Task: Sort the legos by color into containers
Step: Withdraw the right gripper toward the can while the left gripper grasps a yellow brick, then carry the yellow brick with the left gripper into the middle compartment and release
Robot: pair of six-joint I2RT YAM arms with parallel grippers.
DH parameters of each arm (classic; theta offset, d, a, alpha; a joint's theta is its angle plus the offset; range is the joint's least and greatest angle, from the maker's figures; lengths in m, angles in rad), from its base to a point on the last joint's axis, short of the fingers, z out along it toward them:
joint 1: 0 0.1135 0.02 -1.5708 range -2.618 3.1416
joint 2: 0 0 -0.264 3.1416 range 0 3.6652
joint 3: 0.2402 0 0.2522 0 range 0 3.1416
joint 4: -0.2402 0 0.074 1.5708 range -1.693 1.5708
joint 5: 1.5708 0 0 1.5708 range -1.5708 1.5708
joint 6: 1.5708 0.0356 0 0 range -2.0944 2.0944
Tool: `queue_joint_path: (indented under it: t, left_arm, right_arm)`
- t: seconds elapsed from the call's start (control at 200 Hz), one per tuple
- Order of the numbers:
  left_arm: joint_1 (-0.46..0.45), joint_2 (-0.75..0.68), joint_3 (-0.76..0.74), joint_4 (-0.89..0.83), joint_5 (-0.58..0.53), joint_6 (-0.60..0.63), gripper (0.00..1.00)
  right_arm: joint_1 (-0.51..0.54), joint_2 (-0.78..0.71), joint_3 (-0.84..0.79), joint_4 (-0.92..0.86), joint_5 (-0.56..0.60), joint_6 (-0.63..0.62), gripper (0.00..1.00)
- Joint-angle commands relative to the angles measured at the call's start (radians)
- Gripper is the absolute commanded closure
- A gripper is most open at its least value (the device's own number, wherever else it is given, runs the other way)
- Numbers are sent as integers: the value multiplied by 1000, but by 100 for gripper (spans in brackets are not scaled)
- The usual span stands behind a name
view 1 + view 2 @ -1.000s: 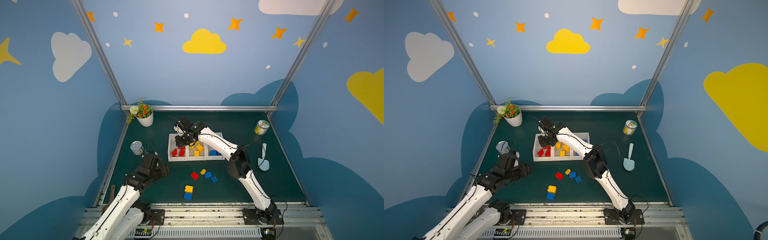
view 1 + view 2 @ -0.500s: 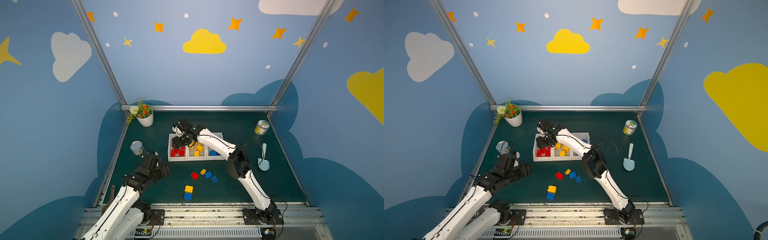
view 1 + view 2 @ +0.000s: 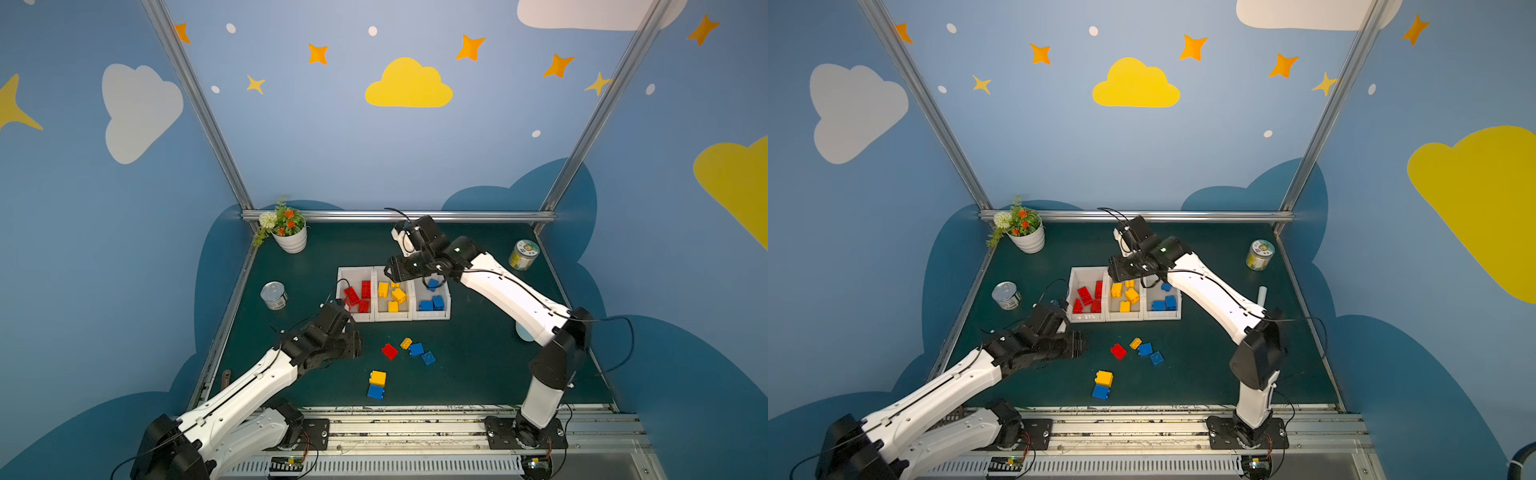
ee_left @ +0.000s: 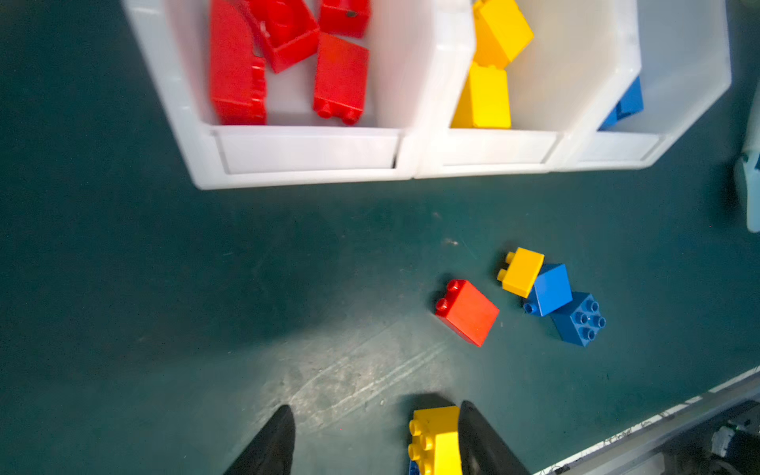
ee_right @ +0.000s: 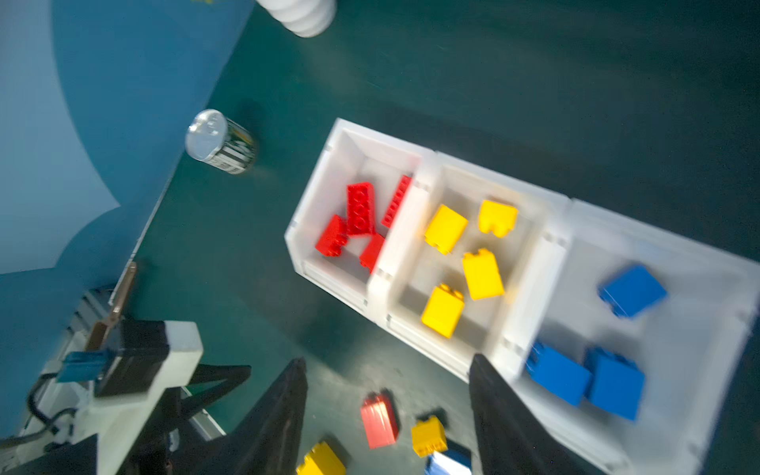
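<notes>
Motion blur smears the right wrist view; the white bins [image 5: 382,142] and sorted bricks [image 5: 483,273] lose fine detail. At 3 o'clock from the bins, the right arm [image 3: 511,295] hides most of the light-blue scoop [image 3: 524,333]. The left wrist view's edge crops the yellow-and-blue brick stack [image 4: 436,440].

Robot lab booth, aluminium frame [image 3: 332,215], blue walls [image 3: 332,158] with painted clouds [image 3: 408,85] and stars [image 3: 318,54], green mat [image 3: 478,374]

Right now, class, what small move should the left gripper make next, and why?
Probably ease the left gripper over the red brick and lower around it. Its jaws stand open and empty, that brick lies loose by itself on the table, and the bin of red bricks is the nearest bin.
</notes>
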State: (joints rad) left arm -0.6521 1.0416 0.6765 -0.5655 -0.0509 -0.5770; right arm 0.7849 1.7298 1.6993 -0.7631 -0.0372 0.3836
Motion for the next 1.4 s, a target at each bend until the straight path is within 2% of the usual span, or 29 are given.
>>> queue_joint_path:
  t: [0.0, 0.215, 0.365, 0.571, 0.796, 0.911, 1.051, 1.392]
  left_arm:
    - [-59, 100, 58, 54, -7, 71, 40]
    - [-134, 384, 210, 115, 78, 143, 40]
    - [-136, 575, 327, 144, 179, 197, 42]
    - [-138, 752, 465, 90, 219, 243, 47]
    - [-139, 818, 485, 102, 253, 239, 54]
    - [-139, 838, 493, 104, 257, 231, 61]
    - [-141, 841, 495, 113, 259, 227, 69]
    - [-141, 795, 489, 106, 241, 224, 77]
  right_arm:
    - [-35, -110, -209, 6, 74, 64, 37]
    - [-167, -366, -539, 21, 69, 142, 37]
    - [-223, -519, -683, 16, 121, 171, 37]
    - [-271, -703, -829, 71, 138, 180, 37]
    - [-310, -756, -854, 47, 122, 170, 37]
    - [-315, -758, -856, 42, 117, 173, 37]
    - [-318, -767, -863, 44, 119, 178, 37]
    - [-320, -775, -870, 38, 118, 180, 38]
